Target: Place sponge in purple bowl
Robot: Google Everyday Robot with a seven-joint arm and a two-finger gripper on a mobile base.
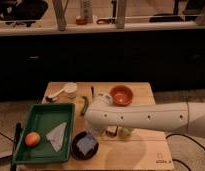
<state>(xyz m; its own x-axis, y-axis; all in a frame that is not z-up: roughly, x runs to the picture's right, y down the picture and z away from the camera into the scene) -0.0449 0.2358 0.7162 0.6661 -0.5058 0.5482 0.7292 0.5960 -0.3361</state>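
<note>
The blue-grey sponge [86, 143] lies flat inside the dark purple bowl [75, 148], which stands at the front left of the wooden table, just right of the green tray. My white arm reaches in from the right across the table. My gripper [96, 131] hangs under the arm's rounded left end, just above and to the right of the bowl's far rim, mostly hidden in the arm's shadow. It is apart from the sponge.
An orange bowl [121, 95] stands behind the arm. A brown-and-white block [112, 132] and a small green fruit [125, 133] sit under the arm. The green tray [41, 116] holds an orange fruit [32, 139] and a white napkin [57, 135]. A white cup [71, 90], a spoon [55, 95] and a green pod [84, 106] lie at the back.
</note>
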